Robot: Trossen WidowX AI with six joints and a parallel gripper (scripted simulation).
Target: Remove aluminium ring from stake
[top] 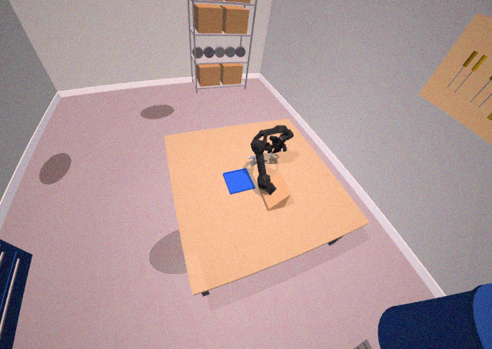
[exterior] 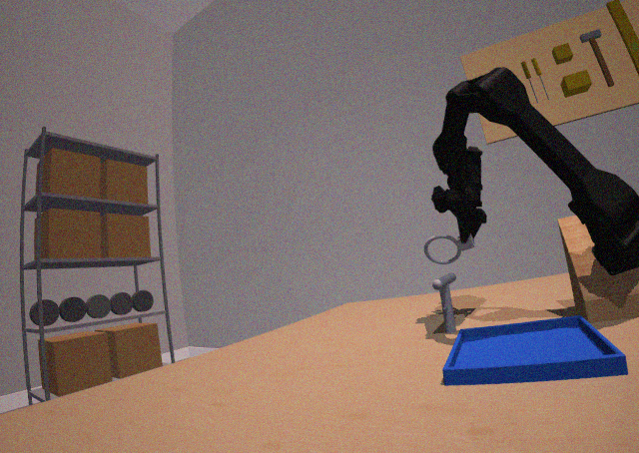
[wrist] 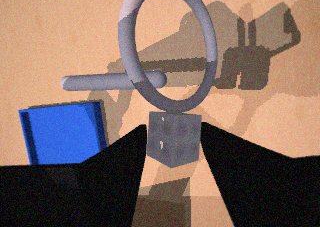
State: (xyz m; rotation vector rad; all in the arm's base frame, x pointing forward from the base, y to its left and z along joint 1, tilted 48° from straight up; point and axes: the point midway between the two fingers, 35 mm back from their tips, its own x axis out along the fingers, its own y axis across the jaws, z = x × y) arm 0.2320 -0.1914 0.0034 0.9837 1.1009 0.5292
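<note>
A pale orange wooden table with a fine, even grain (top: 214, 237) (exterior: 258, 386) (wrist: 30, 37) carries a shallow square blue tray (top: 238, 181) (exterior: 536, 347) (wrist: 65, 134). Beyond the tray, off the table, a grey metal shelf rack (top: 222, 34) (exterior: 103, 263) holding brown boxes stands against a wall; on another wall hangs a tan tool board (top: 444, 79) (exterior: 495, 61). The floor is dull pink.

The tray lies well inside the table's edges, with a broad stretch of tabletop between it and the corner farthest from the rack. Just beside the tray, on the rack's side, rises the upright steel stake (top: 252, 159) (exterior: 448, 314) with its rounded cross-bar (exterior: 444, 280) (wrist: 100, 82). On another side of the tray is a sloping wooden block (top: 280, 198) (exterior: 571, 252).

The smooth, round aluminium ring (exterior: 426, 248) (wrist: 212, 52) is up in the air, higher than the tray and apart from the stake, above the cross-bar. Its boxy, mottled grey tab (exterior: 466, 242) (wrist: 174, 139) is pinched between the fingers of the matt black gripper (top: 274, 151) (exterior: 468, 239) (wrist: 172, 129), part-way apart around it
</note>
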